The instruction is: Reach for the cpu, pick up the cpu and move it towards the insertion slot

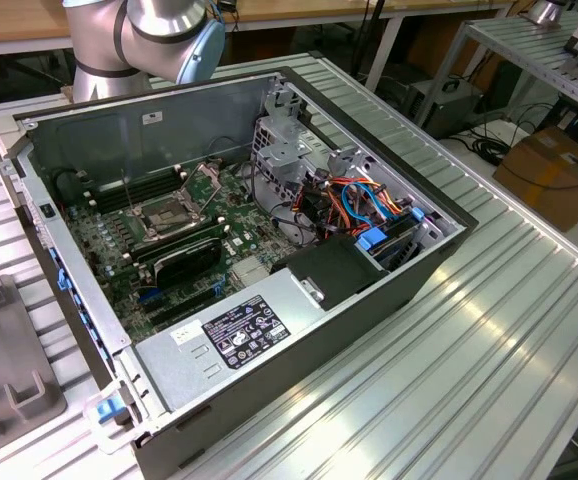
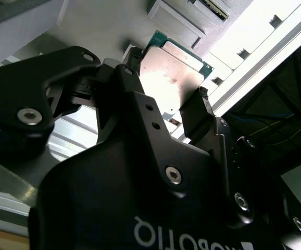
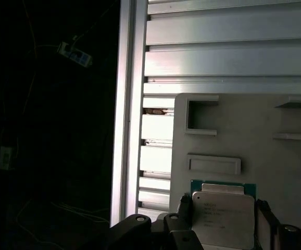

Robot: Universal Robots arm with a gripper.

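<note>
The cpu (image 2: pixel 175 73) is a thin square chip with a silvery-tan face and a green rim. It sits between the two black fingers of my gripper (image 2: pixel 167 83), which is shut on its opposite edges. In the first wrist view the cpu (image 3: pixel 224 217) hangs in my gripper (image 3: pixel 224 209) above a grey fixture plate (image 3: pixel 244 135). The insertion slot (image 1: pixel 172 214) lies on the motherboard inside the open computer case (image 1: pixel 299 330), its metal plate hinged up. The arm's grey and blue joint (image 1: pixel 159 35) shows beyond the case's far wall.
The case rests on a ribbed aluminium table (image 1: pixel 489 330). Inside it are a black finned block (image 1: pixel 187 260), a power supply (image 1: pixel 234 335), drive cages and bundled cables (image 1: pixel 354 200). A grey tray (image 1: pixel 4 350) lies at the exterior view's left. The table edge (image 3: pixel 127 104) borders a dark drop.
</note>
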